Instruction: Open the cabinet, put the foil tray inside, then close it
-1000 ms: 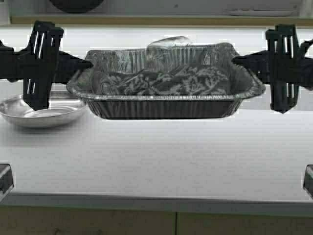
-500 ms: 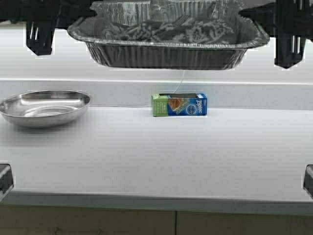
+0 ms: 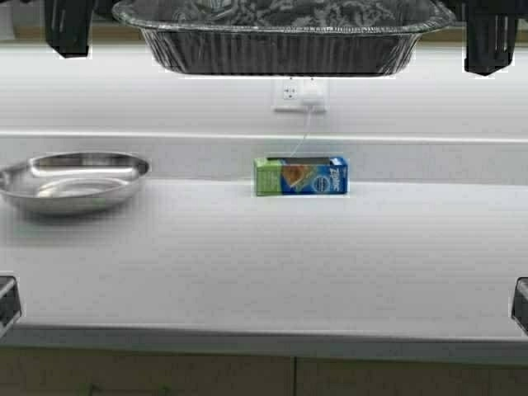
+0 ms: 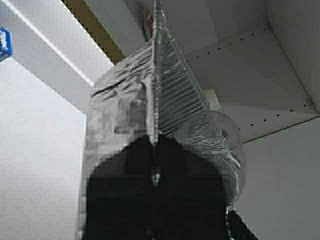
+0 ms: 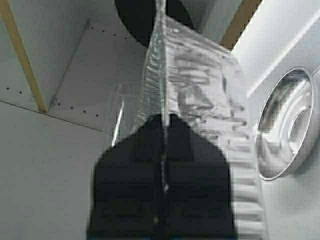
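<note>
The left gripper point(image 4: 153, 145) is pinched on the rolled rim at one short end of the foil tray point(image 3: 280, 45), its 2 fingers pressed together with the foil edge running straight out from between them. The right gripper point(image 5: 162, 120) is clamped the same way on the rim of the opposite short end, so the tray hangs level between the 2 grippers, high above the counter point(image 3: 264, 264) and partly cut off by the top of the high view. Beyond the tray, both wrist views show a white cabinet point(image 4: 260, 75) interior with rows of small holes. Below the right gripper a steel bowl point(image 3: 73, 180) sits on the counter. Below the tray's middle a small blue and green box point(image 3: 301, 176) stands against the back wall, under a wall outlet point(image 3: 301, 94).
</note>
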